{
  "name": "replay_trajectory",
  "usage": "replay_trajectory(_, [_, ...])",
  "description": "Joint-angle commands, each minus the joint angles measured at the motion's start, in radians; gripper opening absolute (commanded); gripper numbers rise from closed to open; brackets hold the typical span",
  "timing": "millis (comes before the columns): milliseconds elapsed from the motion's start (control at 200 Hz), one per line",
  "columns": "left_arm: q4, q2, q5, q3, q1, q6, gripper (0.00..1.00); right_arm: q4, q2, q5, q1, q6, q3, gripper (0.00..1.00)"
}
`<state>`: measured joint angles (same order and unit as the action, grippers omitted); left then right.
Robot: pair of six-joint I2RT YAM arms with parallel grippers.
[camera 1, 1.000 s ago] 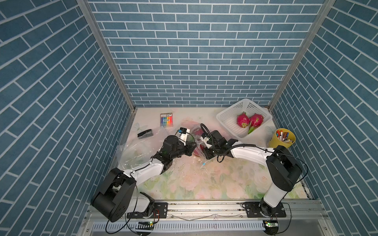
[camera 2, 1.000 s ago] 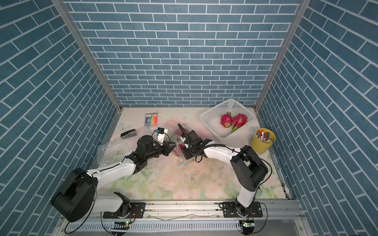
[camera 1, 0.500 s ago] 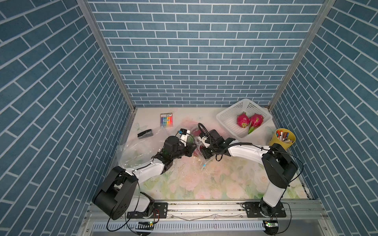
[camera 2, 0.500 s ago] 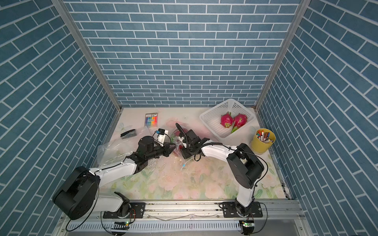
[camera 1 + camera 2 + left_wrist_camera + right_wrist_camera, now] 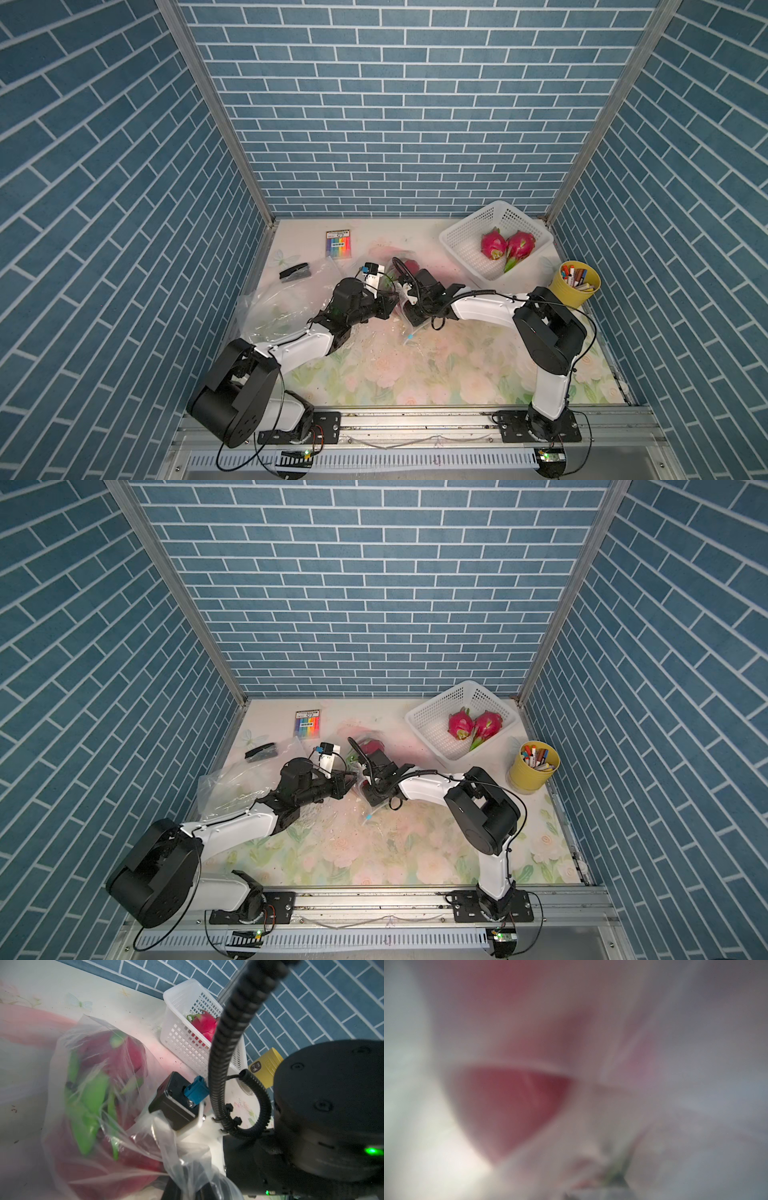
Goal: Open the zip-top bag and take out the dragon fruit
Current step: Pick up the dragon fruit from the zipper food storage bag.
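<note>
basket dragon fruit (image 5: 507, 247): 2, side by side in the white basket (image 5: 457, 237), at the far right corner of the table (image 5: 415, 374)
bagged dragon fruit (image 5: 124, 1053): pink skin and green scales inside the zip-top bag (image 5: 62, 1118); cannot tell if it is one fruit or two
bag place: middle of the table, toward the far edge; its blue slider (image 5: 409, 335) lies on the near-edge side
arms: 2; the left gripper (image 5: 390, 309) and right gripper (image 5: 407, 316) meet at the bag, both against the plastic
left fingers: nearly closed, made out faintly amid bag film in the left wrist view, too small in both top views; cannot tell if they are moving
right fingers: buried in the bag; cannot tell
yellow cup of markers (image 5: 575, 291): 1, at the right edge, near the basket
marker pack (image 5: 338, 243): 1, near the far edge, left of centre
small black item (image 5: 294, 272): 1, near the left edge
crumpled clear bags (image 5: 274, 307): at the left edge, count unclear
left wrist view only: green scales in the bag; the right arm's camera block (image 5: 174, 1103) with its blue plug just beside the bag; only one basket fruit shows
right wrist view only: all blur, with a pink-red patch (image 5: 512, 1105) behind film
top views only: both arms whole, both basket fruits and the clutter
vs one second ago: the right arm's elbow sits nearer the table middle; the left arm is about the same; basket fruits, cup and pack are unmoved
</note>
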<state>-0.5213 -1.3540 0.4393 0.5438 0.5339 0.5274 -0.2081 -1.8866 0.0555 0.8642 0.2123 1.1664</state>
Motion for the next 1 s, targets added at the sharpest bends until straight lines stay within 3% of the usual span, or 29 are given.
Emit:
replay_trajectory(0, [-0.014,0.045,-0.012,0.023,0.004,0.013,0.42,-0.032,0.019,-0.037,0.005,0.03,0.025,0.16])
replay_trajectory(70, [0.01,0.075,-0.042,0.033,0.003,0.012,0.58,-0.052,0.046,-0.027,0.001,0.049,0.041,0.11])
replay_trajectory(305, [-0.035,0.193,-0.157,-0.04,-0.051,0.063,0.89,-0.065,0.147,0.077,-0.06,0.133,0.044,0.03])
replay_trajectory(565, [-0.203,0.176,-0.046,-0.159,-0.112,0.117,0.94,-0.013,0.213,0.227,-0.152,0.238,0.029,0.0])
replay_trajectory(865, [-0.462,-0.037,0.083,-0.142,-0.115,0.189,0.93,-0.004,0.257,0.265,-0.191,0.249,0.006,0.0])
replay_trajectory(995, [-0.562,-0.153,0.113,-0.088,-0.114,0.233,0.85,0.005,0.271,0.262,-0.193,0.257,-0.015,0.0])
